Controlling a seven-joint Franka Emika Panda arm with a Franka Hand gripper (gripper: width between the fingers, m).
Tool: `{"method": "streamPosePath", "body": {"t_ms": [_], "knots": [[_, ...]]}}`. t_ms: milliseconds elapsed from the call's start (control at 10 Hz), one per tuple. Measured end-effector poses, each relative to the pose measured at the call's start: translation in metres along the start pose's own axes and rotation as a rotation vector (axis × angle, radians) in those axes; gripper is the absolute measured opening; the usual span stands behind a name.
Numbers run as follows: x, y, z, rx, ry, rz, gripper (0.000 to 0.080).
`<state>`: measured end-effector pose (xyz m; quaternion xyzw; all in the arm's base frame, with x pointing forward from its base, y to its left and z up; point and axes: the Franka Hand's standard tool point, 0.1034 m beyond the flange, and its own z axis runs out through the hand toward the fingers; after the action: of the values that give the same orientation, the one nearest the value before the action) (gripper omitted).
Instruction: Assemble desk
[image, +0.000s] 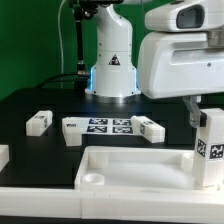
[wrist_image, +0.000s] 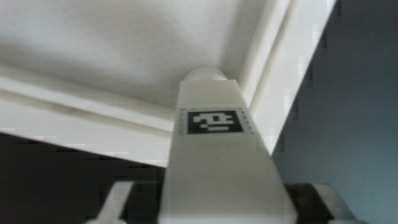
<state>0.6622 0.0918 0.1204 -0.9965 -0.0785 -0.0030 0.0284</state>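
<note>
Gripper (image: 205, 128) is pinching 1 leg (image: 211, 150) upright over tabletop (image: 130, 165) corner, the exterior view's right. Prob. none fitted yet; other legs (image: 38, 122) lying loose nr marker board (image: 108, 126).

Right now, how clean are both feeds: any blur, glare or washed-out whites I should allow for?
Wrist view: soft throughout; the leg in the claw has a smeared tag, and the tabletop panel behind it is a shaded grey blur. Exterior view: sharper and evenly lit, though the white parts look washed out on the black table; low resolution blurs the marker board.
</note>
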Motion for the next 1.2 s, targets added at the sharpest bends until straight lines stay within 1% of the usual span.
{"method": "streamPosePath", "body": {"t_ms": [200,300,400,600,900,1000,1100,1200], "knots": [[-0.0013,0.0000,0.0009,0.026,0.017,0.221,0.0289],[-0.0020,0.0005,0.0008,0.031,0.026,0.275,0.0290],[-0.0015,0.0004,0.0012,0.036,0.038,0.404,0.0290],[-0.0022,0.0004,0.0018,0.040,0.054,0.606,0.0290],[-0.0018,0.0010,0.0019,0.059,0.045,0.888,0.0290],[-0.0017,0.0003,0.0022,0.069,0.039,0.985,0.0290],[-0.0018,-0.0006,0.0024,0.074,0.035,1.026,0.0290],[-0.0019,-0.0010,0.0025,0.079,0.029,1.134,0.0290]]}}
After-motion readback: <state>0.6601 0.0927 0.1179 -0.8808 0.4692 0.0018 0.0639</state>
